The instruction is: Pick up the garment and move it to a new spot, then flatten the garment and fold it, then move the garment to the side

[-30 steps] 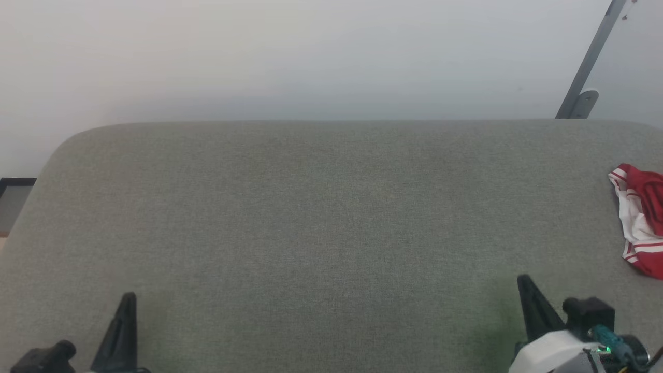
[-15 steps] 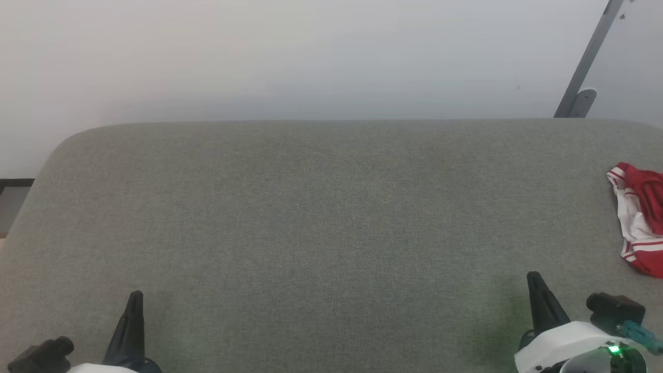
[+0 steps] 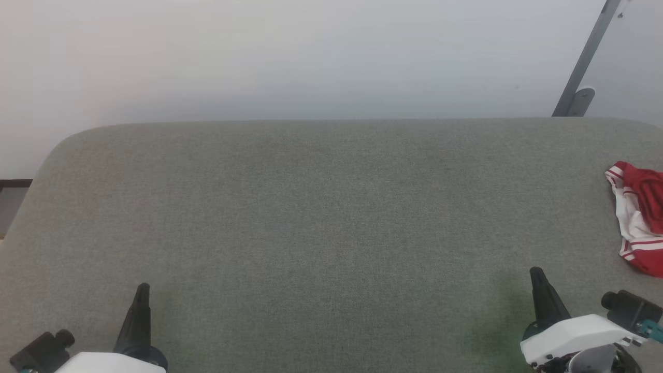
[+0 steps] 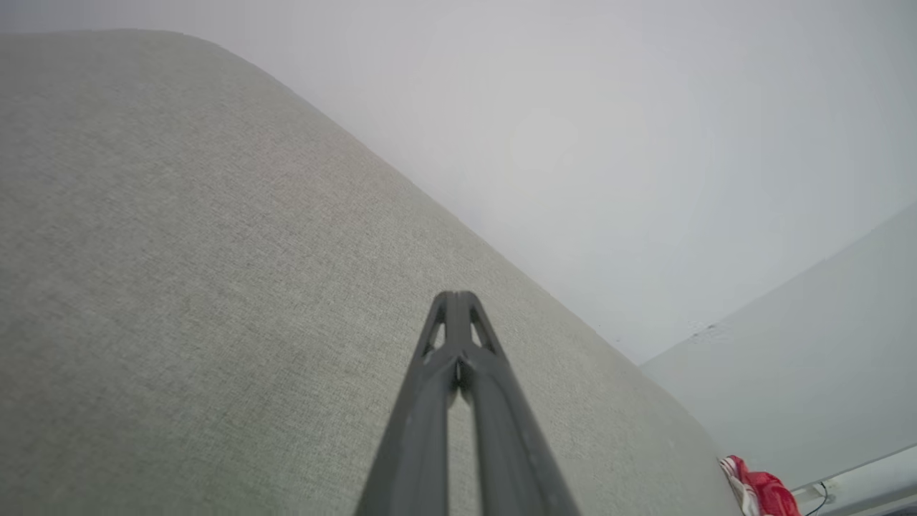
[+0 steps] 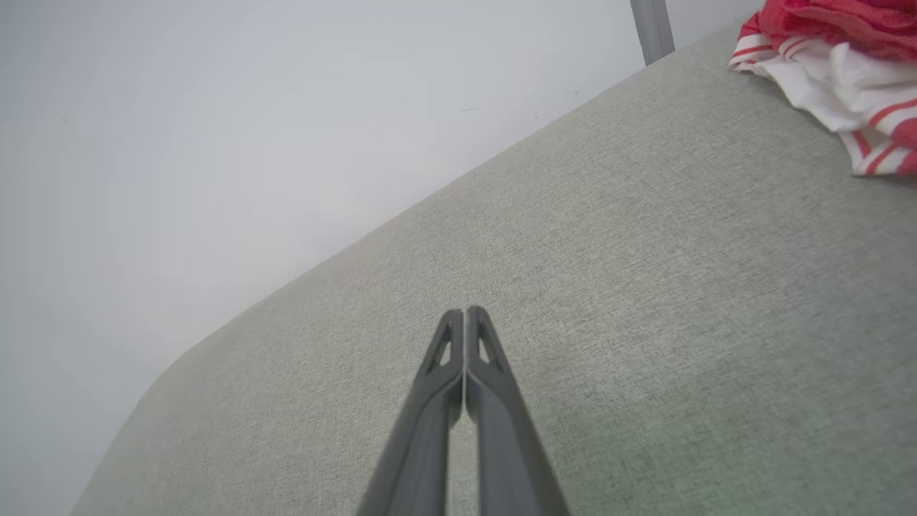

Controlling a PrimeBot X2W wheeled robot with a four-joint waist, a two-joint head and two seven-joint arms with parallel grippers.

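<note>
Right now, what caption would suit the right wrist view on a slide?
Shut right gripper poised over grey-green woven fabric surface; crumpled red-and-white jersey T-shirt lies untouched at upper right.

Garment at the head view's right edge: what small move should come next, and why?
Probably swing the right gripper toward the garment and open it on the way. The garment lies crumpled on the grey cushion, untouched, nearer the right gripper than the left gripper. Both grippers are shut and hold nothing.

Soft, even light; faint shadows; wrist views bend at edges.
</note>
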